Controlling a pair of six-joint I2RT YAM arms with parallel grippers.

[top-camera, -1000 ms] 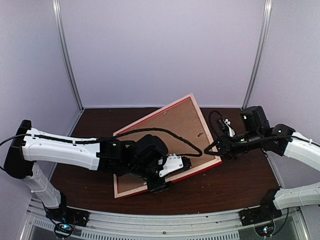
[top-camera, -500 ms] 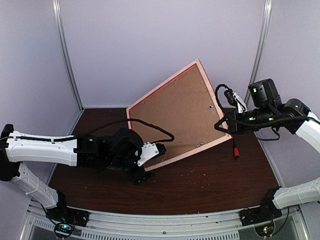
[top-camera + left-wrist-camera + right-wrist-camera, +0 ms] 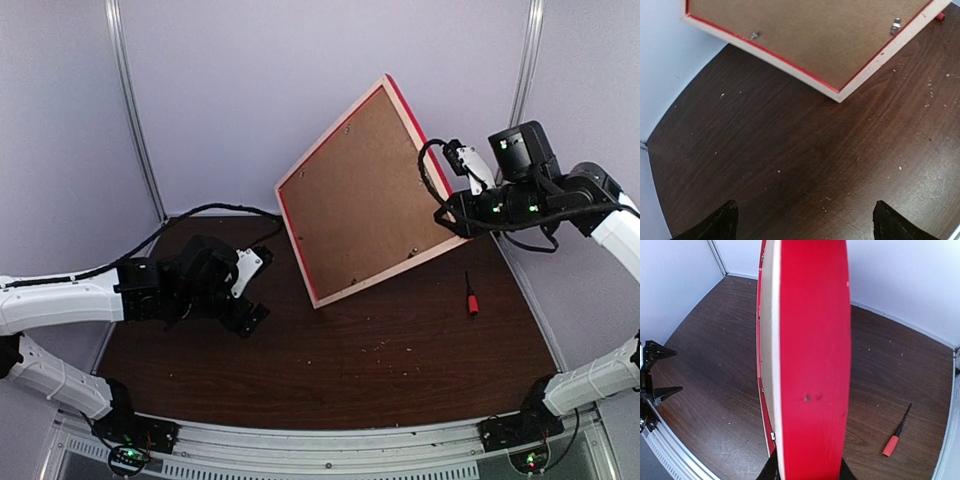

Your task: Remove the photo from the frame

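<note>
R hand (image 3: 447,213) pinches tilted frame (image 3: 360,190), poss. airborne; L hand (image 3: 255,287) wide open, empty.

Frame (image 3: 812,365) smooth red, pale wood rim; backing board (image 3: 360,190) matt brown fibreboard

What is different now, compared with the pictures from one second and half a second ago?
The right gripper, shut on the frame, has raised it further above the table, now steeply tilted, back side toward the top camera. The left gripper has left the frame's near edge, opened and drawn back to the left. Unchanged: the right gripper's hold and the brown backing board, still in the frame.
</note>
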